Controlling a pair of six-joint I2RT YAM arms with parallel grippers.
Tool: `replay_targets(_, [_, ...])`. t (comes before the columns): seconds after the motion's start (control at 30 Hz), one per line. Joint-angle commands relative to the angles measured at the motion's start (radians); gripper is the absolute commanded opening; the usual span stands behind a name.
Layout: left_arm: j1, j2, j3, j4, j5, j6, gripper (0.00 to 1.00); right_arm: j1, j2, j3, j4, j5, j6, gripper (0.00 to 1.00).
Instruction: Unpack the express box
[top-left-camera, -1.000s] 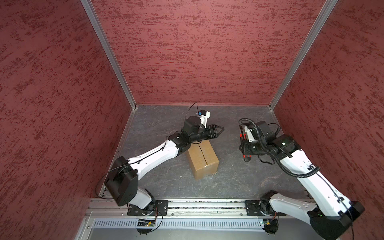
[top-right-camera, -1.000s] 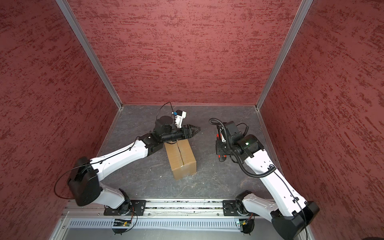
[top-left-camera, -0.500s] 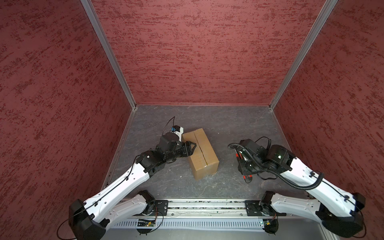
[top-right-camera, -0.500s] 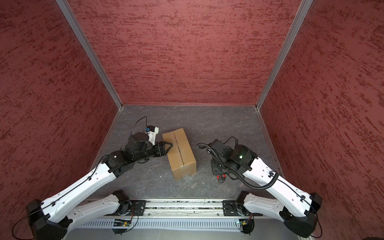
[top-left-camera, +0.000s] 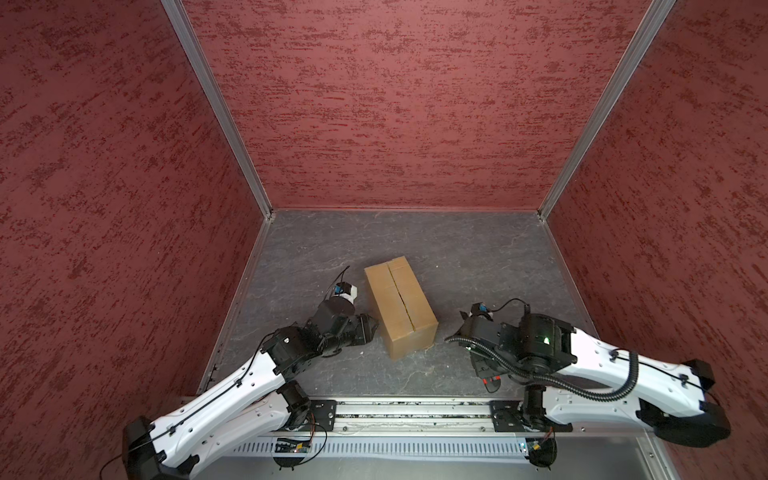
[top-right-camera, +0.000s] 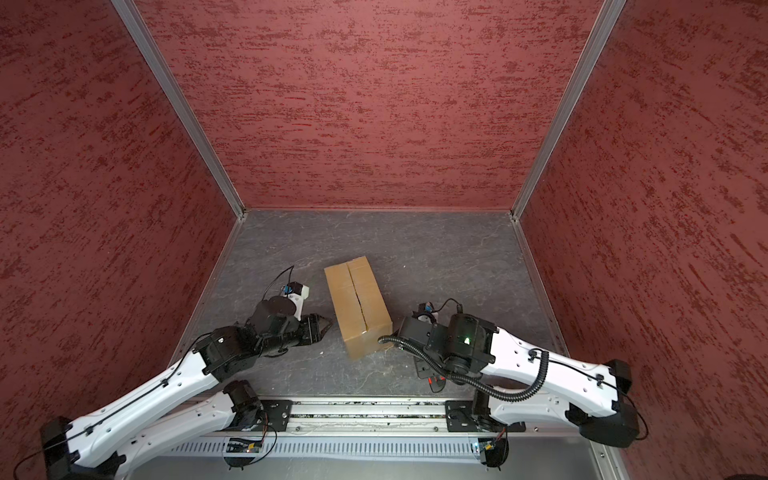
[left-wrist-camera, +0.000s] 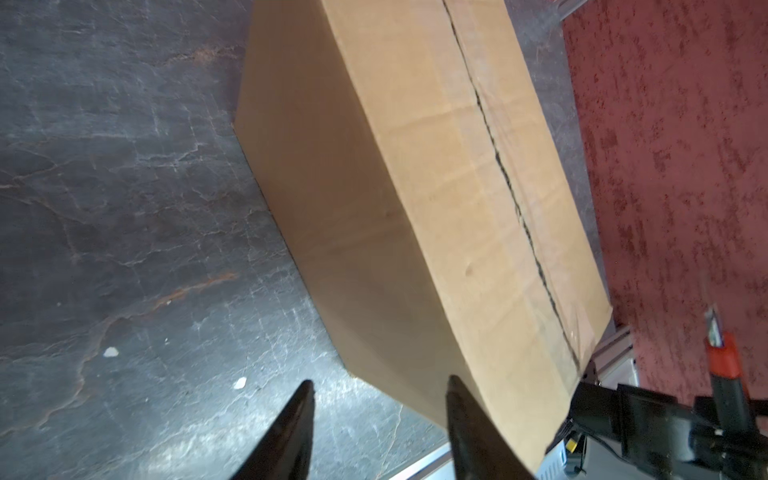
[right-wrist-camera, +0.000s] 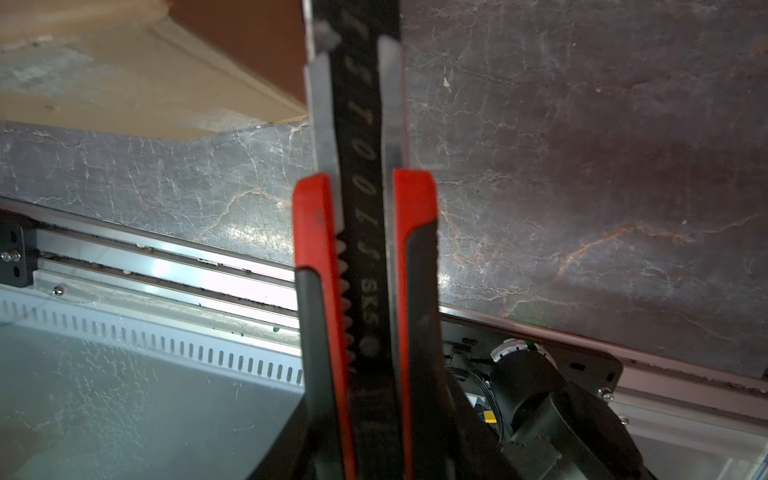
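The express box (top-left-camera: 400, 305) rests on the grey stone-patterned floor (top-left-camera: 478, 249), near the middle. It lies aslant, one short end toward the back wall and the other toward the front rail (top-left-camera: 415, 409). All top flaps lie flat. The centre seam (left-wrist-camera: 505, 174) runs the length of the lid under clear tape (left-wrist-camera: 473, 137) and shows as a dark ragged line.

The left gripper (left-wrist-camera: 379, 384) sits low at the box's left long side, close to the near corner. Its jaws stand partly apart with nothing between them. In the left wrist view one fingertip (left-wrist-camera: 455, 388) overlaps the box's lower edge; contact cannot be confirmed. Two white specks (left-wrist-camera: 239, 383) lie on the floor just beside the fingertips.

The right gripper (top-right-camera: 428, 370) is clamped on a red-and-black utility knife (right-wrist-camera: 365, 249) with its blade extended. In both top views this gripper is tucked beneath the right arm's wrist (top-left-camera: 511, 336), which hides most of the knife; only a red part shows. The wrist stands just beside the box's near right corner, apart from it. A black corrugated cable conduit (top-left-camera: 540, 376) loops from the wrist along the forearm, above the floor between box and rail.

Red textured walls (top-left-camera: 395, 104) close the cell on three sides. Both arm bases mount on the rail.
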Motion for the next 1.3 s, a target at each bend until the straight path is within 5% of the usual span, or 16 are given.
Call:
replay_targets(0.0, [-0.048,-0.038,-0.002,-0.088,-0.043,-0.057,0.43,0.006,-0.024,0.000,-0.029,0.061,0.081,0.02])
replay_targets(0.3, [-0.354,-0.052,0.021,-0.142,-0.134,-0.185,0.47,-0.001,-0.022,0.011,-0.050,0.096,0.081,0.04])
replay_targets(0.5, [-0.433,0.059,0.007,-0.049,-0.128,-0.200,0.46,-0.010,-0.022,0.031,-0.069,0.113,0.076,0.04])
replay_targets(0.73, [-0.409,0.156,-0.023,0.148,-0.087,-0.157,0.47,-0.022,-0.017,0.038,-0.064,0.115,0.057,0.05])
replay_targets(1.27, [-0.195,0.283,-0.092,0.403,0.032,-0.088,0.47,-0.059,0.057,0.052,-0.010,0.075,-0.033,0.05])
